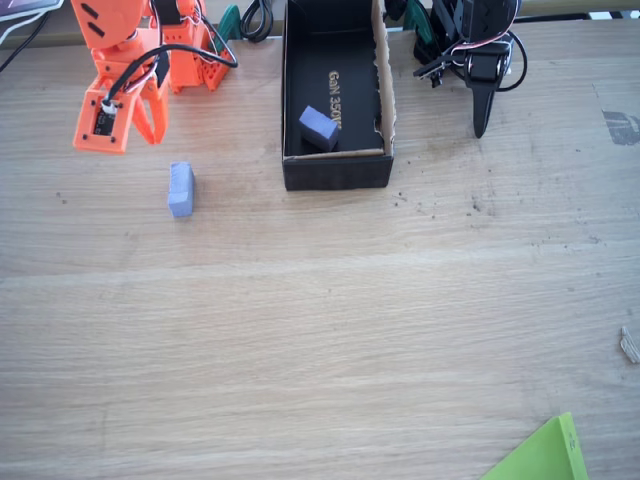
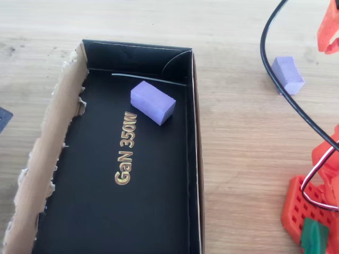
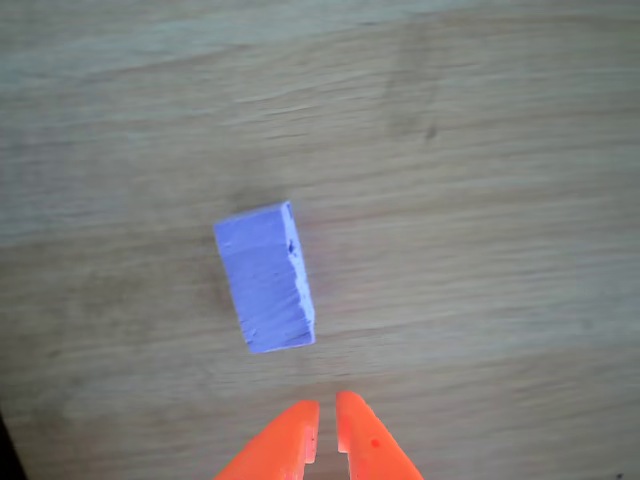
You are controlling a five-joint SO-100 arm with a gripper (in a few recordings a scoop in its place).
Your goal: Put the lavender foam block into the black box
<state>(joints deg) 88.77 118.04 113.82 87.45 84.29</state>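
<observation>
The lavender foam block (image 1: 180, 189) lies flat on the wooden table, left of the black box (image 1: 335, 170) and outside it. My orange gripper (image 1: 150, 130) hangs just behind the block and slightly to its left, apart from it. In the wrist view the block (image 3: 265, 278) sits a short way ahead of my gripper (image 3: 325, 408), whose fingertips are shut with nothing between them. The overhead view shows the block (image 2: 287, 74) to the left of the box (image 2: 47, 153).
A darker, squatter blue-purple block (image 1: 318, 128) (image 2: 152, 102) rests inside the box near its front end, beside the gold lettering. A black cable (image 2: 275, 79) runs past the lavender block. A green sheet corner (image 1: 545, 455) pokes in at the table's front right.
</observation>
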